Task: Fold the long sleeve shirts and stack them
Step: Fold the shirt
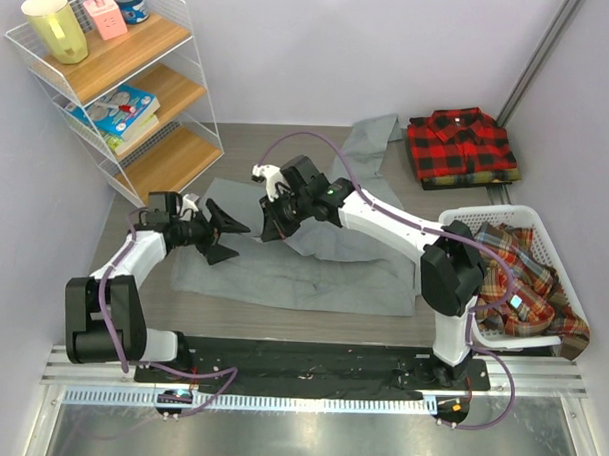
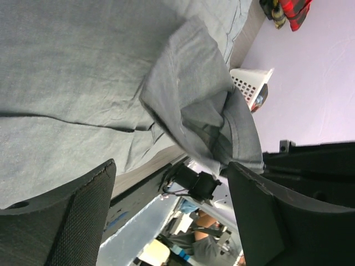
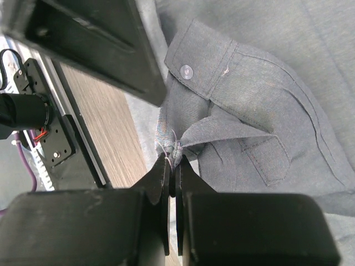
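Note:
A plain grey shirt lies spread on the table in front of the arms. My right gripper is shut on a bunched edge of the grey shirt near a buttoned cuff and holds it lifted above the spread cloth. My left gripper is open and empty just left of the lifted fold, its two fingers wide apart. A folded red-and-black checked shirt lies at the back right. Plaid shirts fill the basket.
A white laundry basket stands at the right. A wire shelf unit with wooden shelves, a yellow cup and books stands at the back left. The white basket also shows far off in the left wrist view.

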Motion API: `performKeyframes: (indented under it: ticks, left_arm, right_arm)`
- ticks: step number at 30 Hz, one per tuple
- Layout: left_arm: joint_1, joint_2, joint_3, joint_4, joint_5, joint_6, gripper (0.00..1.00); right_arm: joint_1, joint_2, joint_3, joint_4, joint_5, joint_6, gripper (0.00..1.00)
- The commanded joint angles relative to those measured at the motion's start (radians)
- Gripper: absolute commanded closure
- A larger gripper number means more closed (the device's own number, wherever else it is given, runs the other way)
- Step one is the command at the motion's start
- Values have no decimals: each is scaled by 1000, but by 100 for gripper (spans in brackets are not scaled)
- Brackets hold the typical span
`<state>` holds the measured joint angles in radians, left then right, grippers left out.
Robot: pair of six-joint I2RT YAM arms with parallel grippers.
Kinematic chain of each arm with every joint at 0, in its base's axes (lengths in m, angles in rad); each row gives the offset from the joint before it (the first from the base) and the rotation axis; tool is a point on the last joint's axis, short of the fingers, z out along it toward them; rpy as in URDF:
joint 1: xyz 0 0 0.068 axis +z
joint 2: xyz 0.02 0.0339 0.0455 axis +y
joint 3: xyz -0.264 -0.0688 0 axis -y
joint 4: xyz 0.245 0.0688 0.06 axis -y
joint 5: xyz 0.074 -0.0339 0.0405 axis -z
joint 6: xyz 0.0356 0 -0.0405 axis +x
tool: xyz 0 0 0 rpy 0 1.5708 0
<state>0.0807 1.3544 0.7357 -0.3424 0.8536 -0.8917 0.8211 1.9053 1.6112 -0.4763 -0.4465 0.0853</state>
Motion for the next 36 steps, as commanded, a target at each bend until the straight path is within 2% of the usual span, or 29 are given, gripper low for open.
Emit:
performKeyframes:
  ticks: [1,7,8,10,11,12,13,15,16,17,19,20,24,26,27,30,33,36]
  left_arm:
    - [2,18,-2,77,2,-52,22]
    - [-39,40,11,103,4,-50,47]
    - [-39,45,13,105,1,-49,56]
    - [-38,54,33,103,4,-26,67]
    - [-38,60,47,92,5,-12,81]
    - [-39,63,63,71,5,9,90]
    - [-39,69,111,-8,4,42,97]
    - [-38,81,169,-114,-25,193,100]
    - [-39,84,201,-175,-56,261,100]
    - [-39,89,249,-263,-73,369,100]
    - [-39,92,284,-343,-144,460,100]
    - [-41,91,300,-390,-169,532,100]
    - [-44,91,295,-435,-220,652,100]
    - [-65,104,309,-443,-267,697,100]
    - [-67,135,315,-454,-272,730,100]
    - [-67,184,353,-472,-272,772,100]
    - [-68,244,378,-478,-292,798,99]
    - [-67,278,398,-466,-335,838,92]
  right_arm:
    - [27,-6,44,44,-3,4,99]
    - [62,8,70,36,-8,-15,99]
    - [64,6,70,36,-8,-19,99]
    - [69,8,75,36,-9,-22,99]
    - [67,8,76,33,-8,-27,99]
    - [69,8,81,19,-6,-33,96]
    - [69,3,94,1,-3,-45,84]
    - [62,-12,105,-56,0,-82,67]
    - [56,-44,101,-71,-17,-120,48]
    - [27,-64,90,-91,-35,-139,40]
    - [-16,-127,47,-105,-90,-151,27]
    - [-39,-144,32,-120,-115,-153,25]
    - [-189,-193,-65,-180,-141,-180,26]
    - [-223,-190,-98,-231,-143,-202,32]
    - [-241,-189,-141,-243,-139,-216,39]
    - [-252,-184,-248,-265,-114,-234,53]
    - [-254,-166,-330,-252,-48,-251,60]
    - [-266,-152,-373,-225,41,-254,65]
